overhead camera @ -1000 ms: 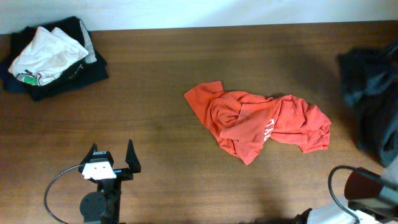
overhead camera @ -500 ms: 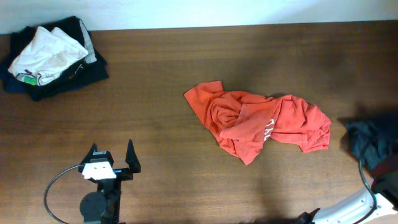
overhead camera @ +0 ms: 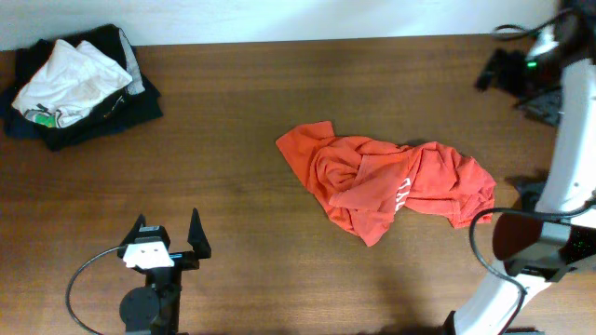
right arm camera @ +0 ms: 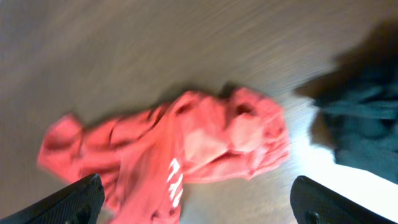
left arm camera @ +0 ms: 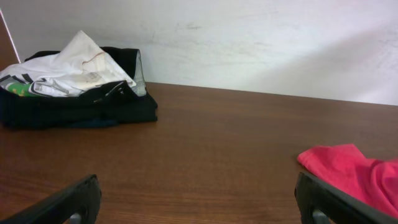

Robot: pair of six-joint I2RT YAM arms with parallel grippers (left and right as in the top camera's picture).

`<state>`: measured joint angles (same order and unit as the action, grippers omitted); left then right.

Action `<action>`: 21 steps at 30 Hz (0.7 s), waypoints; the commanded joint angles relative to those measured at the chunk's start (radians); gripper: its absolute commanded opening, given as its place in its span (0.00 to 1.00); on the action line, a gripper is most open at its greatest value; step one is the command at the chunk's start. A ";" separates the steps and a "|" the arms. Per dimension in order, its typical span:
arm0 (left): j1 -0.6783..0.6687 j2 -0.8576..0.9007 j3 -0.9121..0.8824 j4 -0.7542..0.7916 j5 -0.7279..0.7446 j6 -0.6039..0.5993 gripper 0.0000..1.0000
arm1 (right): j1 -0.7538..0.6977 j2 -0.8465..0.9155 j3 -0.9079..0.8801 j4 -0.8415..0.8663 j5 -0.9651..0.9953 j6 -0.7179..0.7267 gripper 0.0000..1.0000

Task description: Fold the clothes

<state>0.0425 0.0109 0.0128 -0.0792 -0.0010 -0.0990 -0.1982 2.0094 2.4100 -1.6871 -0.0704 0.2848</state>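
The orange-red T-shirt [overhead camera: 386, 181] lies crumpled in the middle of the table, with white lettering showing [right arm camera: 177, 180]. A dark charcoal garment [right arm camera: 364, 121] lies just to its right, mostly hidden by the right arm in the overhead view [overhead camera: 527, 192]. My right gripper [overhead camera: 503, 70] hangs high over the back right of the table. It is open and empty [right arm camera: 199, 202] and looks down on both garments. My left gripper [overhead camera: 168, 240] stands open and empty near the front left. Through its wrist view [left arm camera: 199, 205] I see one edge of the shirt [left arm camera: 354, 171] at the right.
A stack of folded clothes [overhead camera: 74, 84], white on top of dark, sits at the back left corner [left arm camera: 74, 87]. A pale wall runs along the table's far edge. The right arm's white link [overhead camera: 568, 149] stands along the right side.
The right gripper opened and let go of the dark garment, which dropped to the table's right side. The right arm then swung up to the back right. The left arm and shirt stayed still.
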 commanded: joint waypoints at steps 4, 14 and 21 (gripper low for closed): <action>0.006 -0.005 -0.004 -0.004 0.001 -0.005 0.99 | 0.269 -0.068 -0.408 0.005 -0.043 -0.101 0.99; 0.006 -0.005 -0.004 -0.004 0.001 -0.005 0.99 | 0.542 -0.068 -0.886 0.306 -0.122 -0.066 0.96; 0.006 -0.005 -0.004 -0.004 0.001 -0.005 0.99 | 0.563 -0.068 -0.954 0.553 -0.352 -0.033 0.04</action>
<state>0.0425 0.0109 0.0128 -0.0788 -0.0010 -0.0986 0.3561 1.9549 1.4506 -1.2037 -0.2447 0.2390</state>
